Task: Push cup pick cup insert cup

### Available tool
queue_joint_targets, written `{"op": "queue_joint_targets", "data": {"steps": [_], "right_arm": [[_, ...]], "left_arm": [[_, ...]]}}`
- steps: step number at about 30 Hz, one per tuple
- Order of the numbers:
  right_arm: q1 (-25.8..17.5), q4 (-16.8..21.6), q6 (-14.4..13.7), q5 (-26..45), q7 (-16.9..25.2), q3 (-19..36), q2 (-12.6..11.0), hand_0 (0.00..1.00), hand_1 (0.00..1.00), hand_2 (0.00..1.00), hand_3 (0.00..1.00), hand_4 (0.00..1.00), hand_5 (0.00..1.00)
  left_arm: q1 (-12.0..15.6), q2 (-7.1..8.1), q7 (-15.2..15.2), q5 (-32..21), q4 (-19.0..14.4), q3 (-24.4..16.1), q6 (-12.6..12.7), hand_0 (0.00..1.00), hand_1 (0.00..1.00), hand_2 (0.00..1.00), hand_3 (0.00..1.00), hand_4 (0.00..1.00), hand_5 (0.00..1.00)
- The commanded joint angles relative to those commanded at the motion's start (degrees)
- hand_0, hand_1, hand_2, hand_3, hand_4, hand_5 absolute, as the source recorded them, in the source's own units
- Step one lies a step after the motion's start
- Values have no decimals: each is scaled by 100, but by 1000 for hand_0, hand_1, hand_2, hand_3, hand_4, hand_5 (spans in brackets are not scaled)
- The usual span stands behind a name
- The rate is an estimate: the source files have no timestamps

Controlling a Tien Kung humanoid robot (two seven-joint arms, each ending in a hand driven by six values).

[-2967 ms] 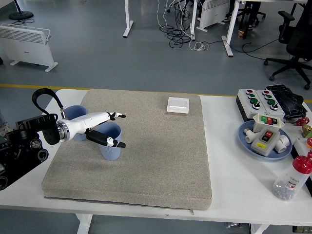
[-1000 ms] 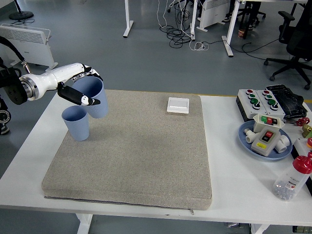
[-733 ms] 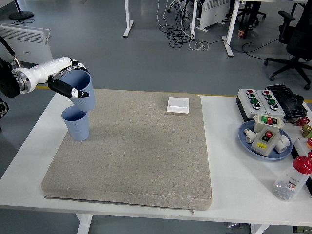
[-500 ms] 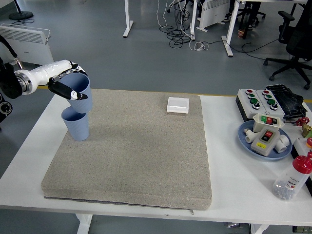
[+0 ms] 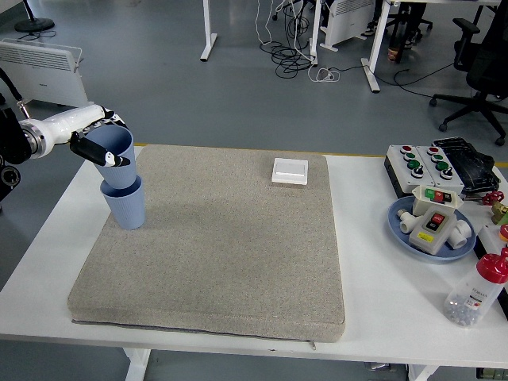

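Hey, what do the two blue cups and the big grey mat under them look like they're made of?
Upper cup, held in the left hand: probably plastic, matte blue; its wall has fine vertical ribs with a thin rim. Lower cup, standing on the mat: same look, likely the same plastic. Mat: seems a thick foam pad covered in woven or felt-like cloth; its surface is speckled grey and its edges are soft and rounded.

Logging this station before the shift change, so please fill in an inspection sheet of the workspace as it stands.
Surface: white table, grey mat on it.
Job's things: upper blue cup partly inside lower blue cup at the mat's left edge.
Clutter: white switch plate; button boxes; blue dish of parts; red-capped bottle.
Hands: left hand grips the upper cup; right not in view.
Cables: tangle on the floor.
Surroundings: radiator, desks, chair.
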Motion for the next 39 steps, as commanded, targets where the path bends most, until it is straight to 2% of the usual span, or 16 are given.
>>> {"op": "queue_joint_targets", "data": {"steps": [14,23,24,29,30,35,36,39], "right_arm": [[8,0,6,-18,-5,2,-2,770,709,710,613,271,556],[21,0,10,-37,-8,6,-3,770,709,710,613,271,556],[21,0,9,-35,-8,7,-3,770,709,710,613,271,557],[27,0,9,-40,-6,9,-3,770,709,710,613,271,557],[29,0,10,-43,-5,10,-3,770,709,710,613,272,556],[34,0,11,-48,2,13,-3,770,709,710,613,272,556],[33,0,11,-46,5,13,-2,770,709,710,613,272,556],[28,0,10,-43,8,13,1,770,709,710,613,272,556]], "left_arm": [[8,-57,17,45,121,107,-2,480,541,519,509,599,118],[-20,-130,-30,-80,316,186,16,481,564,550,530,608,118],[-31,-143,-38,-96,361,195,18,501,619,636,612,647,127],[-50,-186,-83,-125,509,221,36,501,619,636,612,647,127],[-52,-199,-101,-160,552,224,42,642,713,773,786,783,293],[-77,-260,-140,-324,726,234,56,642,713,773,786,783,293],[-79,-272,-150,-331,757,233,64,738,783,853,855,793,297],[-76,-295,-162,-336,816,229,80,738,783,853,855,793,297]]}}
